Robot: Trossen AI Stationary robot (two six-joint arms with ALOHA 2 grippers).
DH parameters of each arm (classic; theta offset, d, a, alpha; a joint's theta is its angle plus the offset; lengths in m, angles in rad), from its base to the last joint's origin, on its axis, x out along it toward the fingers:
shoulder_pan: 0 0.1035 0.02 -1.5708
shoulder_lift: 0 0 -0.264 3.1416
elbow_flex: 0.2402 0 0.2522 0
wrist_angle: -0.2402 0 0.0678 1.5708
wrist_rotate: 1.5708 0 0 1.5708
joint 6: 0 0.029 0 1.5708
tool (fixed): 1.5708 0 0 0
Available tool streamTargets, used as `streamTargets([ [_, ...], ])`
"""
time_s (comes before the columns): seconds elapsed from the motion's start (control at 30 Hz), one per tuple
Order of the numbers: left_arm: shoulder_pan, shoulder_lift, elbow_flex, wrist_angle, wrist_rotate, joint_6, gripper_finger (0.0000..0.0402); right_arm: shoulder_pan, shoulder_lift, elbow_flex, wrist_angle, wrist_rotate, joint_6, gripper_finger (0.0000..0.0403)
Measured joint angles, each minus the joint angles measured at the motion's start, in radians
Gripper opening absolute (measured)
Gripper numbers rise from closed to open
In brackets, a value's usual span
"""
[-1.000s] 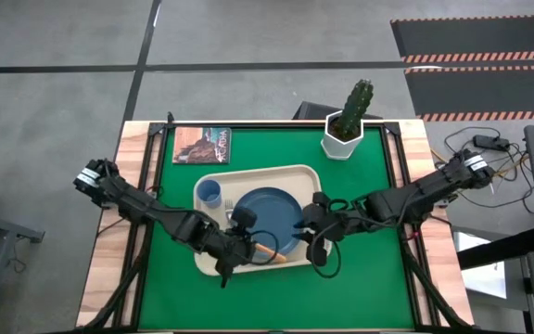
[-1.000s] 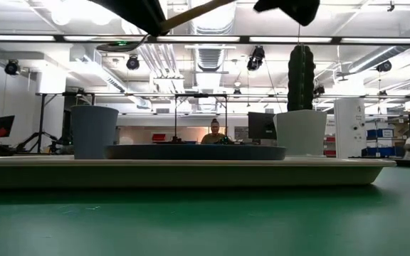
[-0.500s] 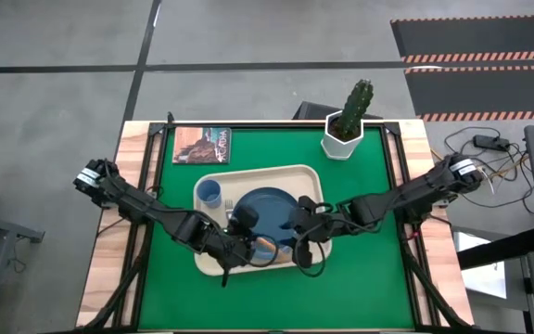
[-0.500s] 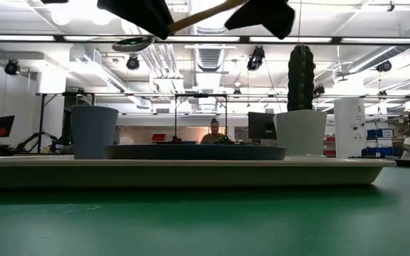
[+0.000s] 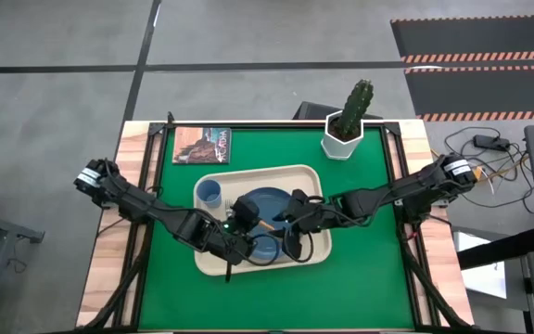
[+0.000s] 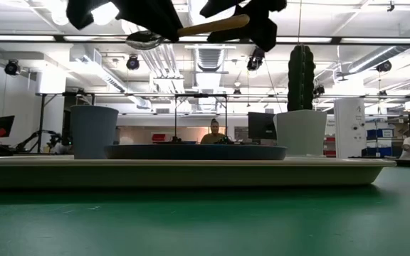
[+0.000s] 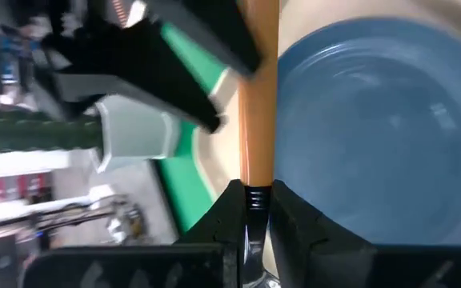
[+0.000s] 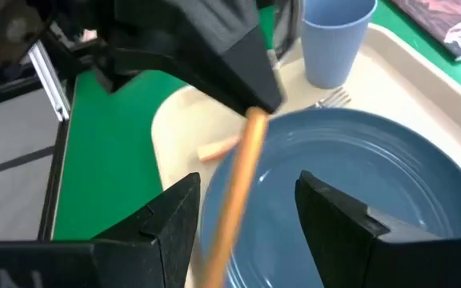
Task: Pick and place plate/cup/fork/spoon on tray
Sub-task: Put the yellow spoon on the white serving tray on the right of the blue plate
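My left gripper point(image 5: 246, 215) is shut on the spoon point(image 6: 191, 30) and holds it in the air above the slate-blue plate point(image 5: 269, 198). The plate lies on the cream tray point(image 5: 313, 178). My right gripper point(image 8: 246, 216) is open. Its fingers stand on either side of the free end of the spoon's orange handle point(image 8: 234, 188); I cannot tell whether they touch it. The light-blue cup point(image 5: 209, 193) stands on the tray's left part. The fork point(image 8: 334, 98) lies flat on the tray between cup and plate. My left gripper pinches the spoon's metal neck point(image 7: 254, 198) between its two fingers, where the bowl meets the orange handle. The handle point(image 7: 258, 104) runs straight on from the fingers toward my right gripper. The spoon is lifted clear and nearly level, its bowl point(image 6: 144, 39) a little lower.
A white pot with a cactus point(image 5: 345, 137) stands at the table's far right. A small book point(image 5: 202, 145) lies at the far left. Green table surface point(image 5: 360, 269) lies open to the right of and in front of the tray.
My right gripper has moved toward the table's left, over the plate, until its open fingers stand around the spoon's handle end. My left gripper has carried the spoon a little toward the far edge. The spoon has come closer to level.
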Motion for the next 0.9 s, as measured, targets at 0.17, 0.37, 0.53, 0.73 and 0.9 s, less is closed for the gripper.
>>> streamTargets([
  [0.17,0.005,0.0,-0.001,0.057,-0.036,0.084,0.0017,-0.02,0.027,0.0,0.011,-0.009,0.0,0.0194],
  [0.37,0.005,0.0,-0.001,0.098,-0.04,0.147,0.0017,-0.028,0.044,0.0,0.024,-0.011,-0.011,0.0168],
  [0.53,0.006,0.0,-0.001,0.1,-0.041,0.15,0.0017,-0.029,0.038,0.0,0.025,-0.012,-0.012,0.0107],
  [0.73,0.006,0.0,-0.001,0.1,-0.04,0.149,0.0049,-0.029,0.037,0.0,0.023,-0.013,-0.012,0.0018],
  [0.9,0.006,0.0,-0.001,0.1,-0.033,0.126,0.007,-0.029,0.037,0.0,0.023,-0.009,-0.01,0.0014],
])
